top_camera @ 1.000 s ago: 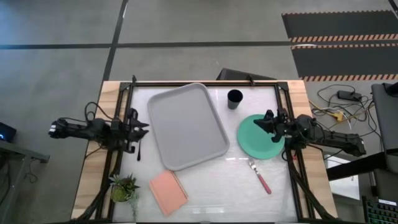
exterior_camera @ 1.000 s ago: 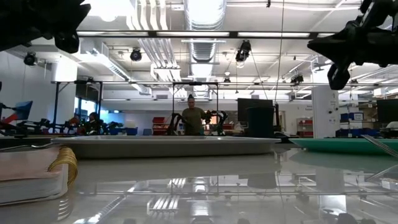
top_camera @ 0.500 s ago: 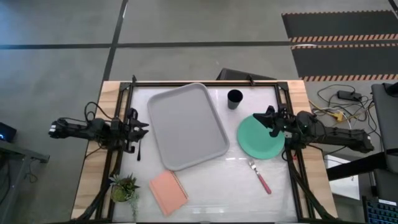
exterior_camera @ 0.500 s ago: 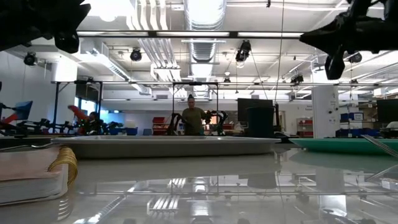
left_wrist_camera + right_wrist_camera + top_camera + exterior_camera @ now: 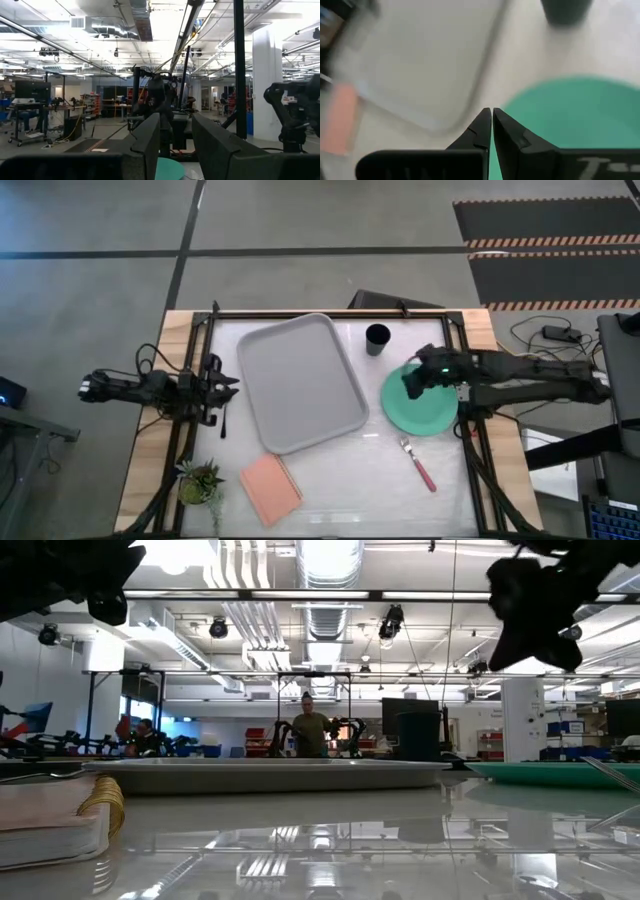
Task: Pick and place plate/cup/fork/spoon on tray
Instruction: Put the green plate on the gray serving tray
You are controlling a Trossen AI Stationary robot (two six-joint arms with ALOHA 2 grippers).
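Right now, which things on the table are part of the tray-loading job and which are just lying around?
Part of the job:
tray, empty
mint-green plate, with the right gripper above its edge
black cup
pink-handled fork
The spoon is not clearly visible.

Just lying about:
salmon-pink pad
small potted plant

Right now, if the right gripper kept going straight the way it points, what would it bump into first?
Probably the mint-green plate: the right gripper, fingers shut, tilts down over its edge nearest the grey tray. Depth is unclear.

The tray [image 5: 265, 776] lies mid-table, the plate [image 5: 560, 773] beside it, a person [image 5: 310, 732] behind.
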